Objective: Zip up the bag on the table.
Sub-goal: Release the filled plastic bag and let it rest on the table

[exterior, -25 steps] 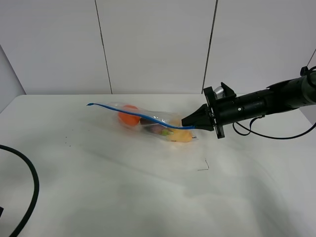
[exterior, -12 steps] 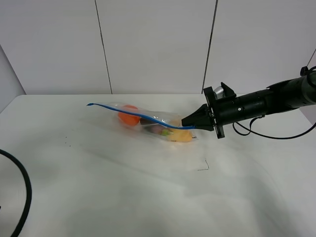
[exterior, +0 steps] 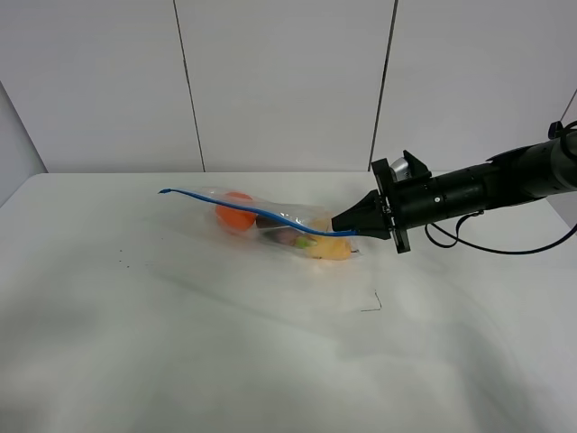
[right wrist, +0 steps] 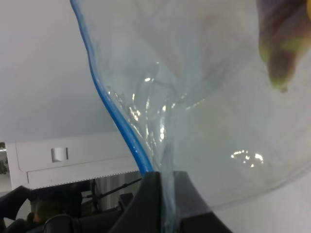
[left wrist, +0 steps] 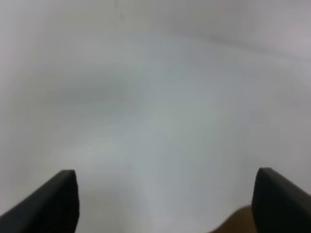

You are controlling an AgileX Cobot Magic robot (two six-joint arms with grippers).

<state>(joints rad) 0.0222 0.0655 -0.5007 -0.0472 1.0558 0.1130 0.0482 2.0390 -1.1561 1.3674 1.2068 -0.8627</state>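
The clear crinkly bag [exterior: 279,225] lies on the white table [exterior: 225,343] at mid-back, with orange, purple and yellow toy produce inside. Its blue zipper strip [exterior: 243,209] runs from a free left end to the right end. My right gripper [exterior: 344,226] is shut on that right end of the strip; the right wrist view shows the blue strip [right wrist: 114,111] and plastic pinched between the fingers [right wrist: 146,204]. My left gripper [left wrist: 165,199] is open over bare table; its arm is out of the exterior view.
A small dark mark [exterior: 371,302] lies on the table in front of the bag. White wall panels stand behind the table. A black cable [exterior: 505,245] hangs under the right arm.
The black cable at the table's left front edge has slid out of the exterior view. The bag and the right gripper have not moved.
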